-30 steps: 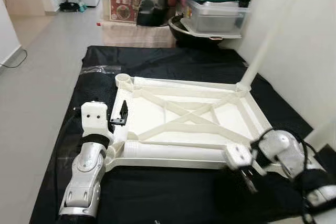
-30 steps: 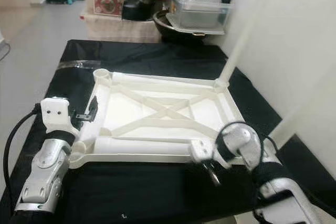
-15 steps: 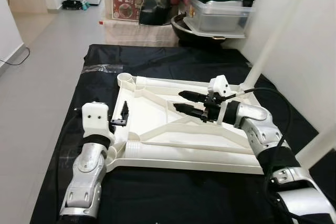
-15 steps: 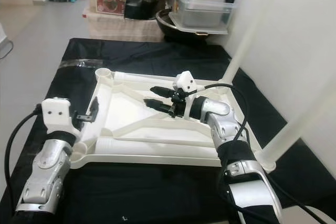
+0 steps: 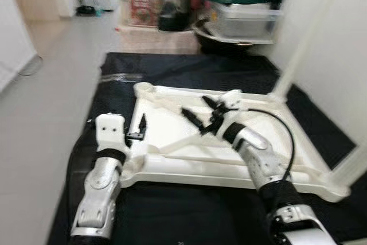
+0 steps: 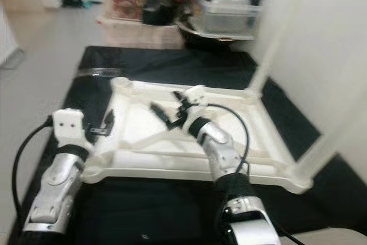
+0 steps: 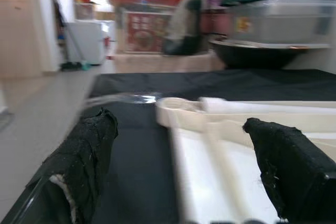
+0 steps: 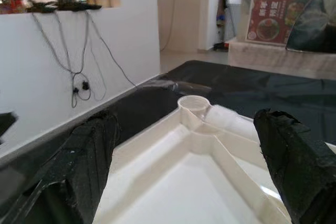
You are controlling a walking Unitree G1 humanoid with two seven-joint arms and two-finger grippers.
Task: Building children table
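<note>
Head views: white table frame (image 5: 252, 142) lay upside down on black mat (image 5: 189, 70), two legs (image 5: 304, 38) standing. Right hand (image 5: 198, 113) hovered open over frame; left hand (image 5: 139, 129) open at its edge. Wrist views: fingers (image 7: 84, 156) spread, corner socket (image 8: 191, 103) ahead.

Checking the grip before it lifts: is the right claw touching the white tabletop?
Apart. In the right wrist view the right claw is open, both fingers hanging above the white tabletop.

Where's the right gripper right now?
The right gripper hovers open over the middle of the upturned white tabletop, pointing toward its far-left corner socket.
</note>
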